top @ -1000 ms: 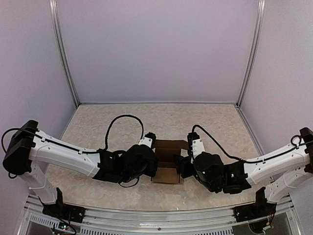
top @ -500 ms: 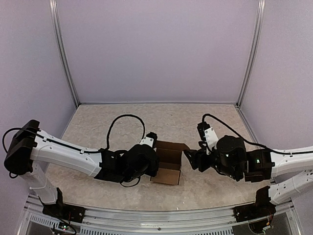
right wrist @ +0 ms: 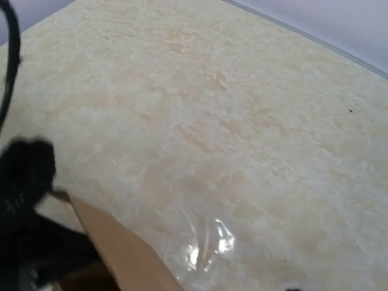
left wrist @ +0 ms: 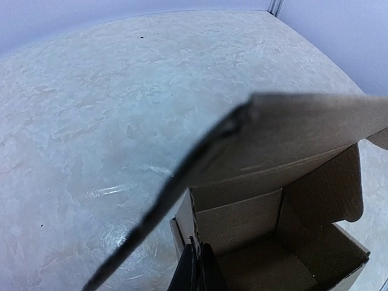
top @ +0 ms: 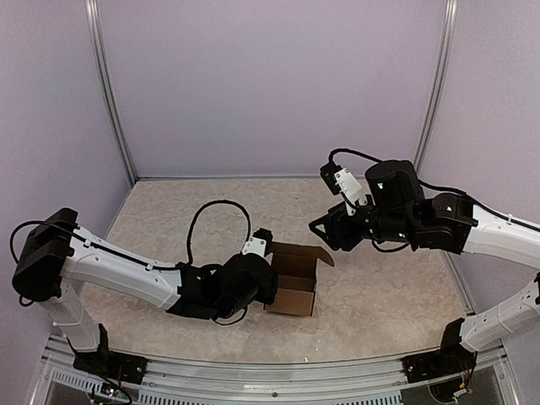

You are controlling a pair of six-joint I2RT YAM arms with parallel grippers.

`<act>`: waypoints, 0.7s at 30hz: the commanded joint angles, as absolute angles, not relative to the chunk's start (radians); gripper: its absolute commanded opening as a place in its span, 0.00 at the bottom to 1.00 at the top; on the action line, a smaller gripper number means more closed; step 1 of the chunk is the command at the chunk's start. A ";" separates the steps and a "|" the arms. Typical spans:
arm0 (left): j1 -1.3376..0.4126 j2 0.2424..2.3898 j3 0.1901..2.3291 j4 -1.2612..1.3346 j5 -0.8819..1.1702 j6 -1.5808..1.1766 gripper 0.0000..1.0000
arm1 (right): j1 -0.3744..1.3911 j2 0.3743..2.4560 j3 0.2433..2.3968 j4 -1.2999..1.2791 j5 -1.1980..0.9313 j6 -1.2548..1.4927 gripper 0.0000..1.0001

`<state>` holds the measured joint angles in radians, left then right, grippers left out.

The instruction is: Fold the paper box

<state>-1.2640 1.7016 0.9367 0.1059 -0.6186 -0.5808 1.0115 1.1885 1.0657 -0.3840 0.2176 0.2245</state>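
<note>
My right gripper has lifted up and away from the brown cardboard paper box and now hangs in the air above its far right corner, carrying nothing; its jaws are open, but I cannot tell how far they are spread. The box stands open-topped on the beige speckled table, between the arms, one flap sticking out to the right. My left gripper sits low at the box's left wall, fingers pressed together on its edge

A beige marbled tabletop sits enclosed by pale lilac walls and aluminium corner posts.
</note>
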 commanded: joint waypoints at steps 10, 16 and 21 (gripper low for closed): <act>-1.329 1.886 0.878 0.416 -0.780 -0.462 0.00 | 0.972 1.372 1.163 -0.396 0.214 0.388 0.48; -1.341 1.980 0.869 0.598 -0.818 -0.400 0.00 | 0.971 1.428 1.131 -0.330 0.267 0.459 0.38; -1.342 2.052 0.861 0.728 -0.824 -0.350 0.00 | 0.972 1.462 1.074 -0.273 0.306 0.521 0.26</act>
